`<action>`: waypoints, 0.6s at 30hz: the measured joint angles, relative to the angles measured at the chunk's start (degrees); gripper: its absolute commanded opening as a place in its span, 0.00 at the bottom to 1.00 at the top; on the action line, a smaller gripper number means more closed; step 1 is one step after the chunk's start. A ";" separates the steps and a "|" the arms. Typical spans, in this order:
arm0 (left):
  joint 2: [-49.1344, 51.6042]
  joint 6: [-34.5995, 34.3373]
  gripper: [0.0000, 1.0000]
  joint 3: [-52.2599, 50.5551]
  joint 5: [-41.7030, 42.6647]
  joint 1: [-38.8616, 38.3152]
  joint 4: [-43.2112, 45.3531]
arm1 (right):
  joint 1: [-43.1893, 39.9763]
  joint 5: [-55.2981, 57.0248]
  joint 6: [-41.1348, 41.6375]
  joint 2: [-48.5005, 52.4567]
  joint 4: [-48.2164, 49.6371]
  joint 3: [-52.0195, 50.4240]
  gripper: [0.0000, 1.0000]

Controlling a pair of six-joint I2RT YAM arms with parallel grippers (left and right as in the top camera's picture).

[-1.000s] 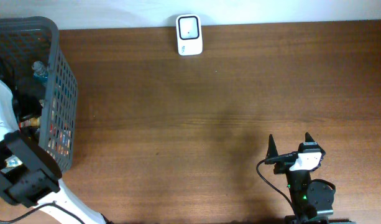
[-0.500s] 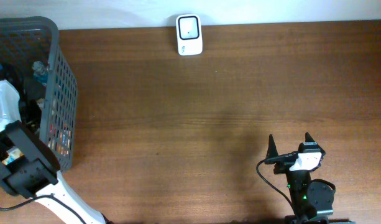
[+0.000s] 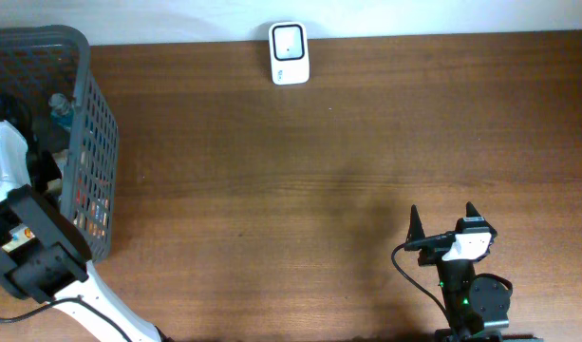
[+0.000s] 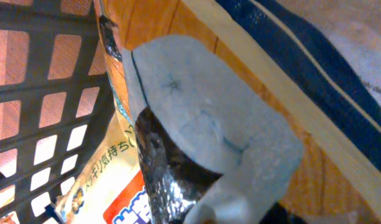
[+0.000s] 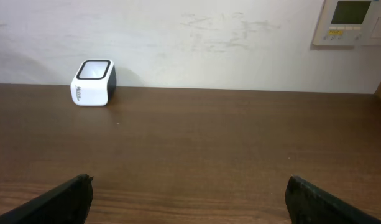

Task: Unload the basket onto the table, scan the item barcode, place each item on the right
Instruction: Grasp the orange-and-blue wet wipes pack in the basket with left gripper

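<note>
Just one scanner [image 3: 290, 53], one basket [image 3: 94, 142].

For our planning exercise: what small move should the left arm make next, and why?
Probably lift straight up: the left gripper looks shut on a snack packet inside the basket, while the scanner stands far across the table.

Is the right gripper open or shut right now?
Open. The right gripper shows both fingers far apart, only bare table between them.
</note>
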 measured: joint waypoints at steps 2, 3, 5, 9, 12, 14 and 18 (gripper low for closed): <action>0.00 -0.79 0.00 1.75 1.05 0.00 -1.64 | 0.00 0.02 -0.02 0.00 0.00 0.00 0.98; 0.00 -0.96 0.00 2.64 1.79 0.00 -2.10 | 0.00 0.00 0.00 0.00 0.00 0.00 0.99; -0.15 -1.31 0.00 4.52 3.50 0.00 -2.43 | 0.00 0.00 0.00 0.00 0.00 0.00 0.99; -3.91 -1.60 0.00 6.12 7.56 0.00 -2.32 | 0.00 0.00 -0.02 0.00 0.00 0.00 0.99; -9.55 -2.01 0.00 6.38 9.11 0.00 -1.68 | 0.00 0.00 -0.02 0.00 0.00 0.00 0.99; -13.38 -2.25 0.00 6.88 10.16 0.00 -0.90 | 0.00 0.00 0.00 0.00 -0.02 0.00 0.99; -20.33 -2.49 0.00 7.56 13.31 0.00 0.52 | 0.00 0.00 -0.02 0.00 0.00 0.00 0.99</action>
